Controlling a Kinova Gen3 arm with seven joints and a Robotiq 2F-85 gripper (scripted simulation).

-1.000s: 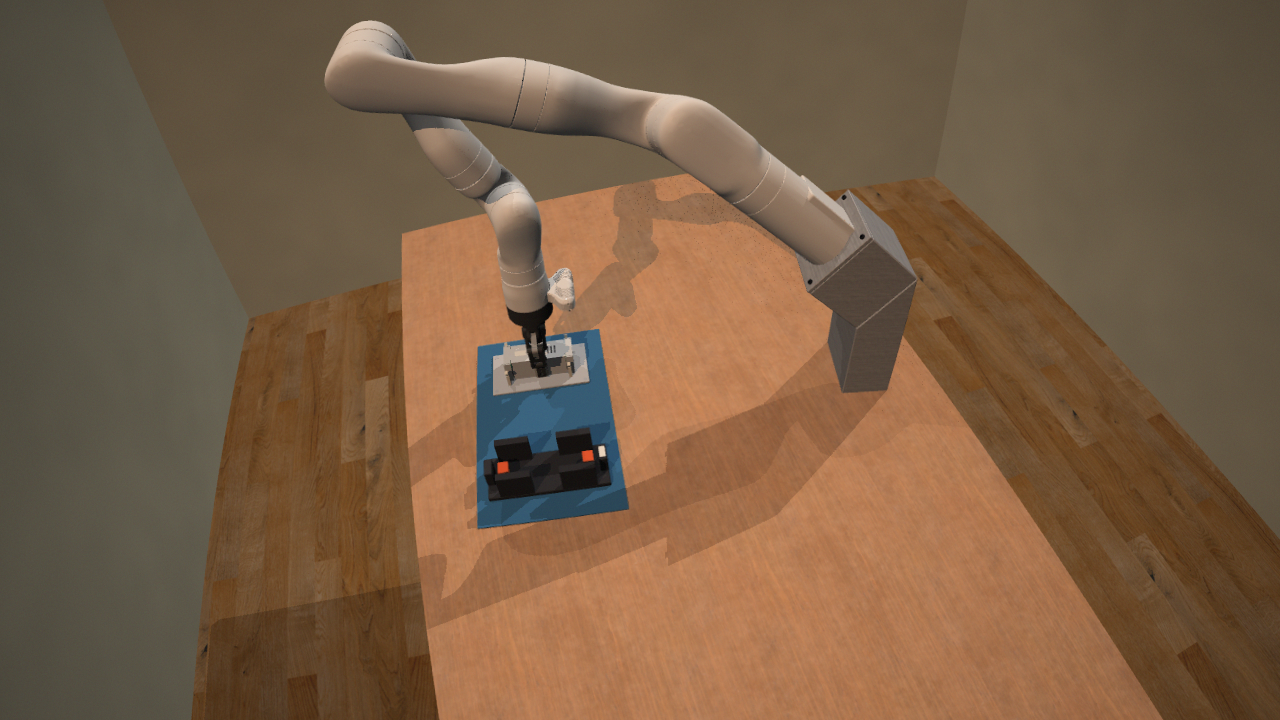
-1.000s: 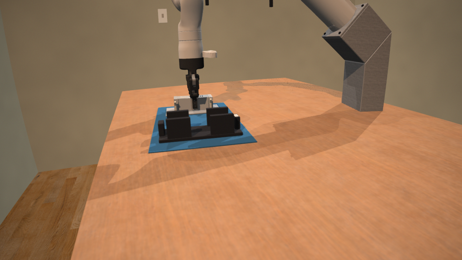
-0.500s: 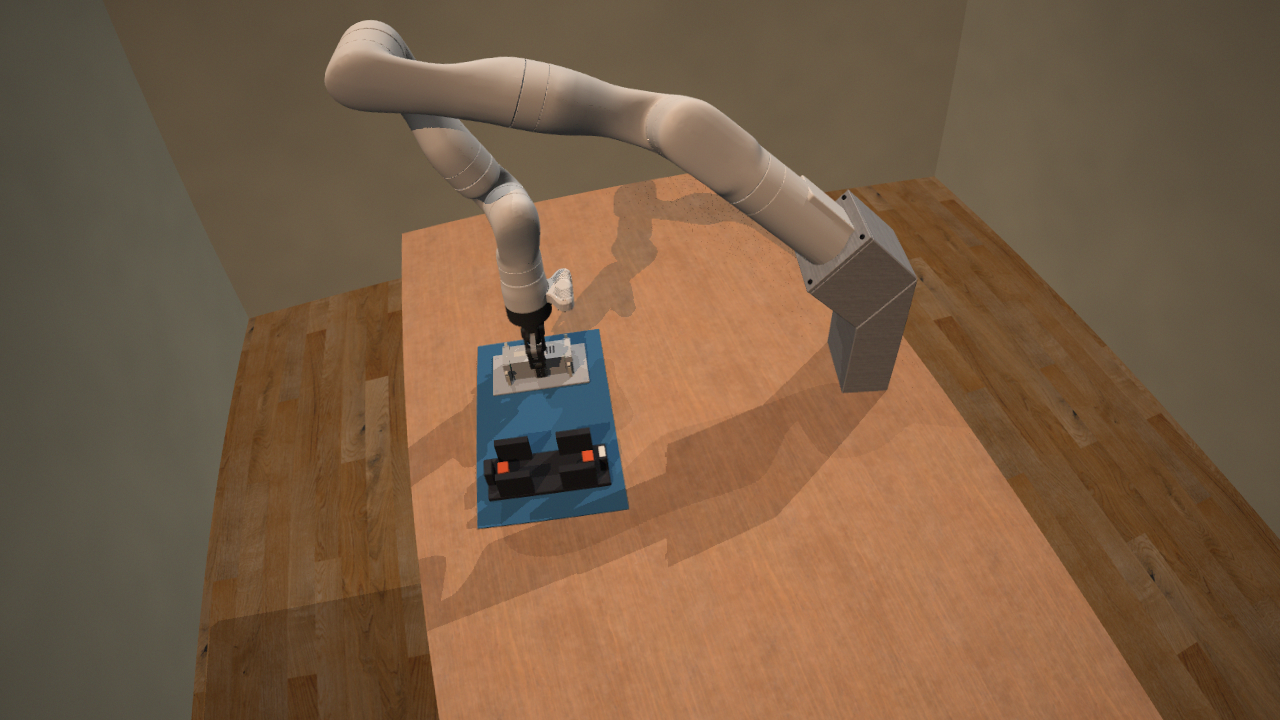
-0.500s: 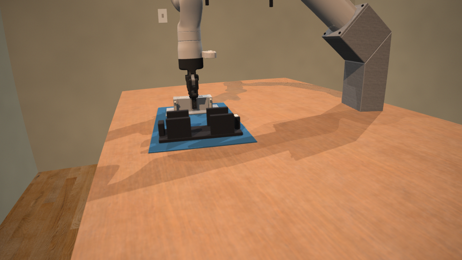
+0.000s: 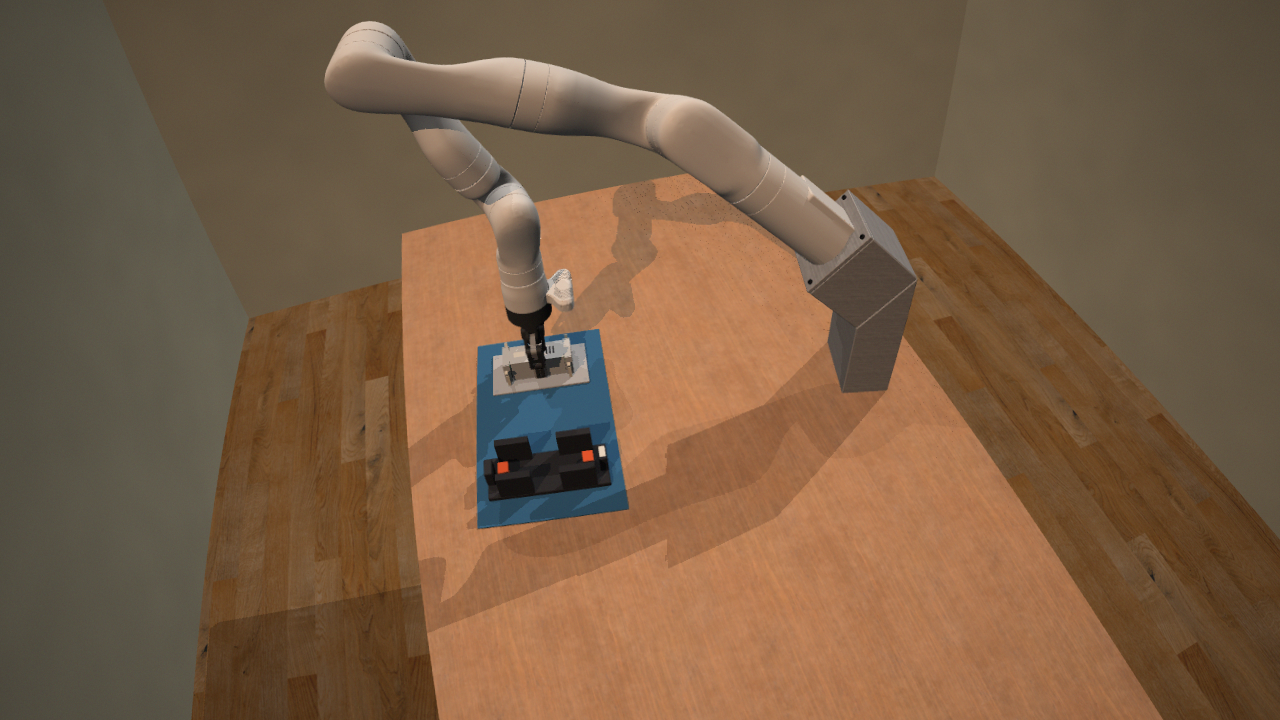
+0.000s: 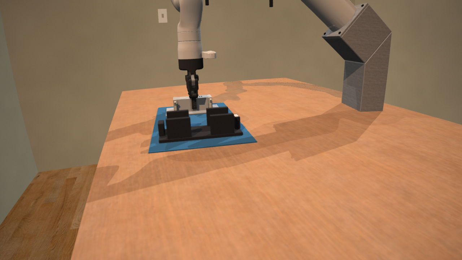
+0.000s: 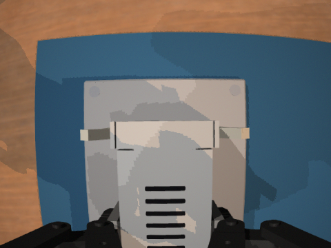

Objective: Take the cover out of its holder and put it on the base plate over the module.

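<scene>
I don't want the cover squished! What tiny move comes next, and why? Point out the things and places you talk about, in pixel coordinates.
Maybe ease straight down a touch: the gripper (image 5: 537, 368) (image 6: 194, 106) (image 7: 165, 215) grips the cover (image 5: 562, 351) (image 6: 184, 104) (image 7: 165, 165) over the plate (image 5: 581, 374) (image 6: 169, 113) (image 7: 96, 114), but I can't tell whether it's fully seated.

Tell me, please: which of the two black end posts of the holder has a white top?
The end post nearer the robot's base; the other post is black on top.
</scene>
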